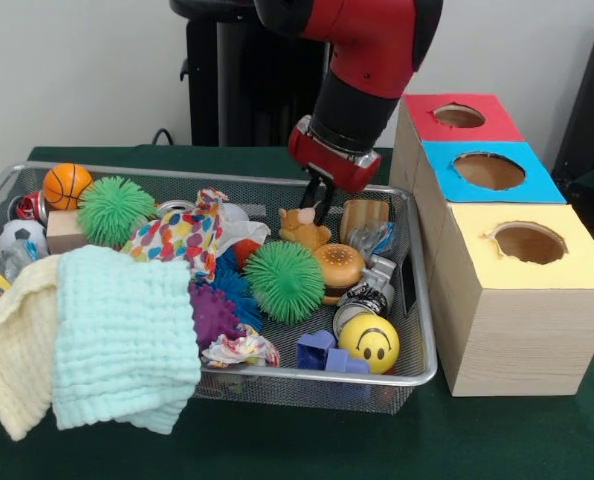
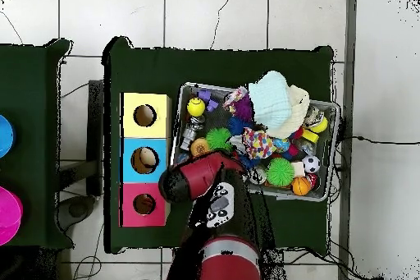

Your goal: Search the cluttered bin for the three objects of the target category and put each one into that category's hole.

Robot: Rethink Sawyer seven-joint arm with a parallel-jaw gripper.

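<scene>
- The bin point(image 1: 422, 372), a silver wire-mesh basket, sits on the green table point(image 1: 537, 440). In the front view it fills the left and centre of the picture.
- The gripper point(image 1: 318, 203) hangs over the bin's far side, at about 1 o'clock from the bin's centre in the front view. Its two dark fingers point down with a narrow gap between them.
- A tan plush animal point(image 1: 302, 228) lies at 7 o'clock from the gripper. Whether the tips touch it cannot be told.
- A toy burger point(image 1: 339, 268) lies at 4 o'clock from the plush animal, just beside it. A green spiky ball point(image 1: 283, 281) lies at 6 o'clock from the plush animal.
- A yellow smiley ball point(image 1: 368, 342) rests in the near right corner of the bin, beside blue blocks point(image 1: 325, 352).
- A mint cloth point(image 1: 122, 340) and a cream cloth point(image 1: 12, 355) drape over the bin's near left rim.
- A second green spiky ball point(image 1: 114, 208) and a small basketball point(image 1: 66, 184) lie at the far left of the bin. A patterned cloth knot point(image 1: 182, 238) lies between the two green balls.
- Three wooden boxes stand in a row at 3 o'clock from the bin in the front view. The red-topped hole point(image 1: 459, 116) is farthest, the blue-topped hole point(image 1: 488, 170) is in the middle, and the yellow-topped hole point(image 1: 528, 242) is nearest.
- In the overhead view the arm point(image 2: 201, 180) covers the bin's lower left corner, and the red-topped hole point(image 2: 144, 204) lies at 8 o'clock from it.
</scene>
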